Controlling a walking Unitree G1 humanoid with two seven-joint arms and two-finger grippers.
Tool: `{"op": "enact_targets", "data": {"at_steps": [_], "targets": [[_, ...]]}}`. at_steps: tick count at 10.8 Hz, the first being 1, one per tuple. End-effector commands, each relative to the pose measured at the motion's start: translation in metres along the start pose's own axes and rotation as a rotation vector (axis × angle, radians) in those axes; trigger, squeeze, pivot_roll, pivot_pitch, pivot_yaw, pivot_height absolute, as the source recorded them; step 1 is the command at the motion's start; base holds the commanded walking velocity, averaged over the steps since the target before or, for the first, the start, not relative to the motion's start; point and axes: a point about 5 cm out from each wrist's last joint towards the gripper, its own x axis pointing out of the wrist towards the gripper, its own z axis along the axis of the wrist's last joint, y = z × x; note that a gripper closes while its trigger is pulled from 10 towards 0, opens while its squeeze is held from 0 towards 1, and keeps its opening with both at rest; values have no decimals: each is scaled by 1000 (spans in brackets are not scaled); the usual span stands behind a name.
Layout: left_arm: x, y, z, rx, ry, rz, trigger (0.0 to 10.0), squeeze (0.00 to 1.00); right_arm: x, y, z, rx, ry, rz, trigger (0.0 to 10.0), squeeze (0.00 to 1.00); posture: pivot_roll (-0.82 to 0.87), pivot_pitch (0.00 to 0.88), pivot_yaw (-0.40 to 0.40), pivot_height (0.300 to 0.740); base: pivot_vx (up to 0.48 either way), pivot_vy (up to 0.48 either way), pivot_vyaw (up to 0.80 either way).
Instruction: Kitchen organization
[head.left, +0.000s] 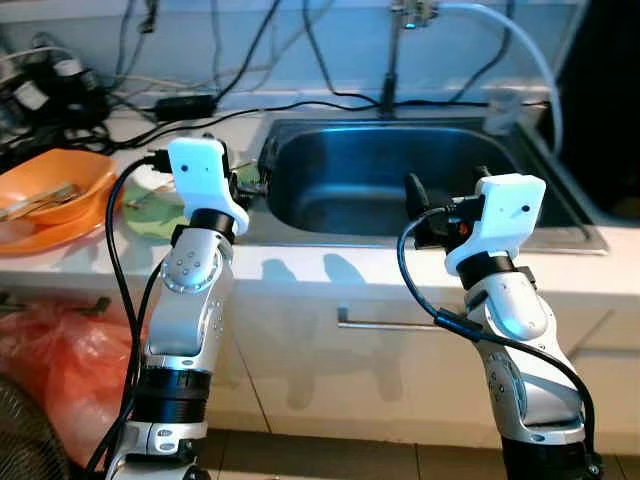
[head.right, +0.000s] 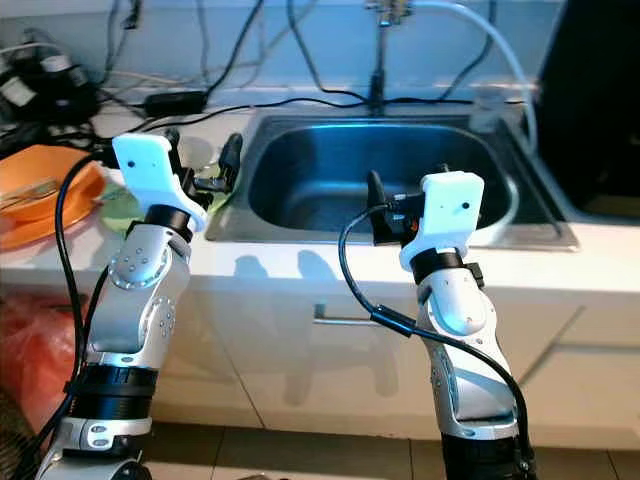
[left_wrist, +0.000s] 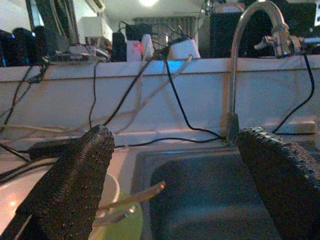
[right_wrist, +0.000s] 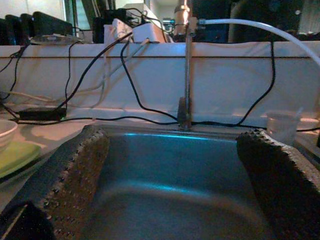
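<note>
- Now both arms are raised in front of the white tabletop (head.left: 300, 265), which carries a steel sink basin (head.left: 370, 175).
- Left pincer (left_wrist: 175, 180) is open and empty, above the sink's left rim, near a light green plate (head.left: 150, 215) with a small white bowl (left_wrist: 111, 187).
- Right pincer (right_wrist: 172, 185) is open and empty, over the basin, facing the metal tap (right_wrist: 185, 65).
- An orange plastic bowl (head.left: 50, 190) stands on the tabletop at far left.

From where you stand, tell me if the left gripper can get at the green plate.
Probably yes. The left gripper hangs open well above the counter beside the green plate, with nothing between them.
</note>
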Motion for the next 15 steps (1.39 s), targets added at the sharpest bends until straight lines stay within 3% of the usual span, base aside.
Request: {"op": "enact_targets", "data": {"at_steps": [1,5,12,13,15], "targets": [[0,4,-2,9,13,18,10000,0,0,3,2,20,-3,16,10000,0,-84,0,84,740,0,0,0],[0,6,-5,26,25,37,10000,0,-1,6,2,8,-11,27,10000,0,-83,0,91,740,0,0,356],[0,5,-15,5,78,35,10000,0,-2,5,3,43,-13,10,10000,0,-83,0,92,740,0,0,0],[-1,5,-18,9,86,34,10000,0,0,4,2,58,-3,-8,10000,0,-79,0,91,740,0,0,0],[-3,6,-25,21,105,38,10000,0,4,8,1,199,45,-16,10000,0,-76,0,88,740,0,0,0]]}}
